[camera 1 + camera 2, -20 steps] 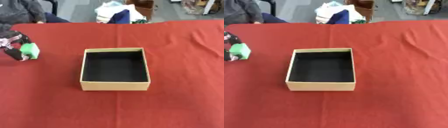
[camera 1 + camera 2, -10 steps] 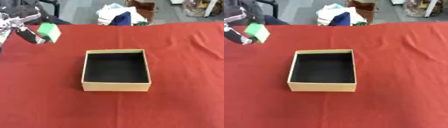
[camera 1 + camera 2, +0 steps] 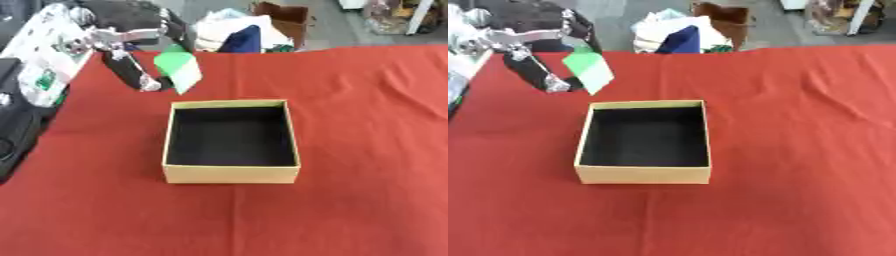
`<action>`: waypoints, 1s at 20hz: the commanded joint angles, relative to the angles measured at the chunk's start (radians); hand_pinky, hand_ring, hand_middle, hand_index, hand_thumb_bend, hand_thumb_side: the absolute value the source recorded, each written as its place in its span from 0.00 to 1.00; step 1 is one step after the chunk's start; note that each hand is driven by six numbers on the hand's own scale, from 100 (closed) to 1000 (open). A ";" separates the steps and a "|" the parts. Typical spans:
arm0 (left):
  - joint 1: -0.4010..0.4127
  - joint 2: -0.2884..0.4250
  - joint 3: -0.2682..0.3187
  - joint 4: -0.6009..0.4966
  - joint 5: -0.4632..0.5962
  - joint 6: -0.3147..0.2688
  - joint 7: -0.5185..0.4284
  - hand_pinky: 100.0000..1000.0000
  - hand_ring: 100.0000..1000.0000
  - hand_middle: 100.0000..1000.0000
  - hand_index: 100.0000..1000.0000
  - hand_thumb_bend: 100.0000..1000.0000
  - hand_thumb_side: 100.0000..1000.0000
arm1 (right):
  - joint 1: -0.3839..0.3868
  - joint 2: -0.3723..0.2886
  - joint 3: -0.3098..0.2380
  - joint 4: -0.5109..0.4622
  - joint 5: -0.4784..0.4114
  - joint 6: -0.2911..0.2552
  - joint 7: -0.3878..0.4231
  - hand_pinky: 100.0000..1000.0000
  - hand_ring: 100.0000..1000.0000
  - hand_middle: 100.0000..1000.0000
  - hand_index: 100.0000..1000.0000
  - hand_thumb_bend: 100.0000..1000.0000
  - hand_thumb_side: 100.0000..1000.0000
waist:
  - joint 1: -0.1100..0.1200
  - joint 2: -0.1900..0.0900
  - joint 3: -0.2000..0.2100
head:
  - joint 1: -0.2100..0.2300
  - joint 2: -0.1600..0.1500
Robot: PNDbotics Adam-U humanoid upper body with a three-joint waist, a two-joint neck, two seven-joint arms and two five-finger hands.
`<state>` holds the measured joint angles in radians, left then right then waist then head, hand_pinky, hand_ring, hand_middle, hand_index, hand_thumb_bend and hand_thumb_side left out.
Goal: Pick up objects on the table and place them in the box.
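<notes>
The left hand (image 3: 131, 47) is raised above the red table (image 3: 367, 150), just beyond the far-left corner of the open cardboard box (image 3: 232, 172) — its fingers (image 3: 172, 30) and thumb pinch a green-and-white block (image 3: 178, 69), which hangs tilted in the air. The box stands in the middle of the table, its dark inside bare. The right hand shows in neither view.

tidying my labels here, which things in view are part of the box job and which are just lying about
Part of the job:
- green and white object, held in the left hand, above the table near the box's far left corner
- open cardboard box, nothing visible inside

Just lying about:
- heap of cloth and bags beyond the table's far edge
- red tablecloth
</notes>
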<state>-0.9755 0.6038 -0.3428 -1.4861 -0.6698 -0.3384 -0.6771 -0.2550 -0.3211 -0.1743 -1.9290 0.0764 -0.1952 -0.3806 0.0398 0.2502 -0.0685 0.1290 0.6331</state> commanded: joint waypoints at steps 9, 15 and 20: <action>0.033 -0.086 -0.073 0.075 -0.053 -0.040 -0.036 0.80 0.74 0.58 0.74 0.15 0.00 | -0.015 -0.008 -0.003 -0.012 -0.007 -0.005 0.003 0.61 0.74 0.78 0.90 0.00 0.48 | -0.005 -0.012 -0.001 | -0.019 -0.015; 0.069 -0.079 -0.078 0.076 -0.077 -0.059 0.001 0.81 0.76 0.67 0.84 0.25 0.12 | -0.016 -0.007 -0.005 -0.012 -0.007 -0.005 0.001 0.61 0.74 0.78 0.90 0.00 0.48 | -0.007 -0.009 0.004 | -0.026 -0.019; 0.103 -0.011 -0.050 -0.013 -0.088 -0.033 0.066 0.85 0.79 0.74 0.90 0.42 0.33 | -0.015 -0.008 -0.008 -0.012 -0.005 -0.005 -0.001 0.61 0.74 0.78 0.89 0.00 0.48 | -0.003 -0.008 0.011 | -0.029 -0.021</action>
<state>-0.8601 0.5490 -0.4144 -1.4633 -0.7511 -0.3774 -0.6300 -0.2601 -0.3130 -0.1727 -1.9290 0.0754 -0.1976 -0.3825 0.0389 0.2582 -0.0583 0.1024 0.6228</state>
